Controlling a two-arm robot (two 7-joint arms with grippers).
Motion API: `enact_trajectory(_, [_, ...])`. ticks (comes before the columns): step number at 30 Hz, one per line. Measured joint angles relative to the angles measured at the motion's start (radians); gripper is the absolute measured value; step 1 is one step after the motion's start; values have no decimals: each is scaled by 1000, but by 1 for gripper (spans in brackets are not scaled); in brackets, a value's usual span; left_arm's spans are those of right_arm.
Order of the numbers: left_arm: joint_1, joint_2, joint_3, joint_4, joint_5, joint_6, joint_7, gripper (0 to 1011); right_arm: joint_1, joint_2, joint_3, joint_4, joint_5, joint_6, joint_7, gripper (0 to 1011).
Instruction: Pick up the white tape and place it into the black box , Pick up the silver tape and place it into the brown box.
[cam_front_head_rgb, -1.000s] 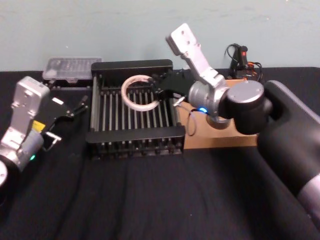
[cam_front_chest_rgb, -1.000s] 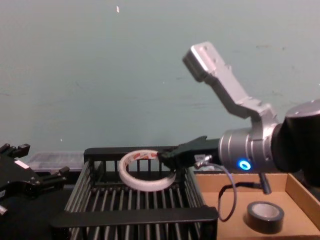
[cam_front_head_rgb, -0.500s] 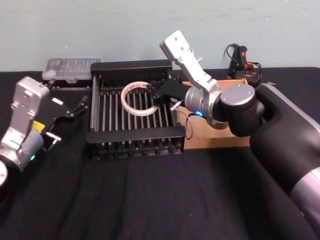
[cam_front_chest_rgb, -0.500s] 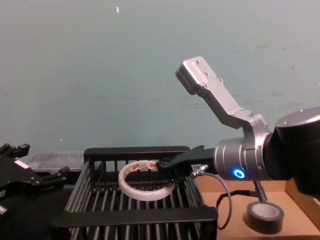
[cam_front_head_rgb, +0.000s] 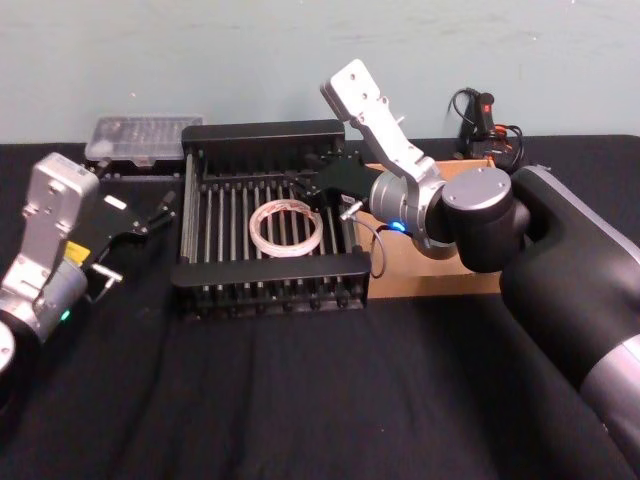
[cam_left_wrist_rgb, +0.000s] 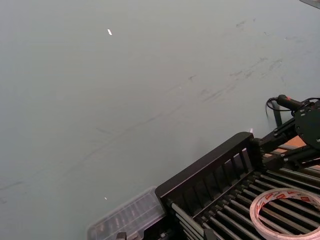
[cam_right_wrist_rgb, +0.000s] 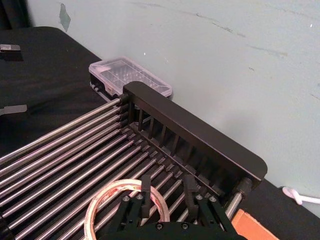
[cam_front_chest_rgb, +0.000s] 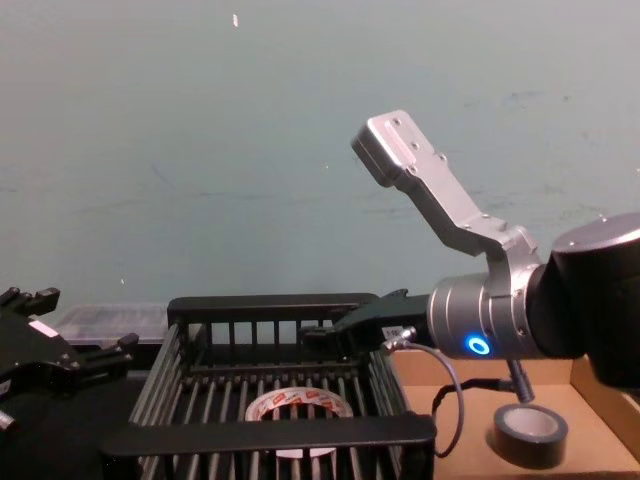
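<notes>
The white tape (cam_front_head_rgb: 285, 231) (cam_front_chest_rgb: 297, 407) lies flat on the bars inside the black box (cam_front_head_rgb: 270, 268) (cam_front_chest_rgb: 270, 432), near its middle. My right gripper (cam_front_head_rgb: 303, 183) (cam_right_wrist_rgb: 166, 190) hovers open just above the crate's far right part, with nothing between its fingers; the roll (cam_right_wrist_rgb: 100, 210) lies just below and in front of them. The silver tape (cam_front_chest_rgb: 530, 435) rests on the floor of the brown box (cam_front_chest_rgb: 600, 390) (cam_front_head_rgb: 440, 283), right of the crate; in the head view my right arm hides it. My left gripper (cam_front_head_rgb: 135, 240) stands open, parked left of the crate.
A clear plastic case (cam_front_head_rgb: 143, 135) (cam_right_wrist_rgb: 130, 75) sits behind the crate's far left corner. Cables and a black and red device (cam_front_head_rgb: 485, 120) lie at the back right. A black cloth (cam_front_head_rgb: 300, 400) covers the table toward me.
My right gripper opened and let go of the white tape. The roll dropped from a tilted hold onto the crate's bars and now lies flat. The left arm has not moved.
</notes>
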Motion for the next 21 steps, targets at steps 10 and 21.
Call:
enact_trajectory(10, [0,0,0,0,0,0,0,1001,0,1,0,-1,1,0,0,702])
enact_trajectory(21, [0,0,0,0,0,0,0,1001,0,1,0,-2,2,0,1,997])
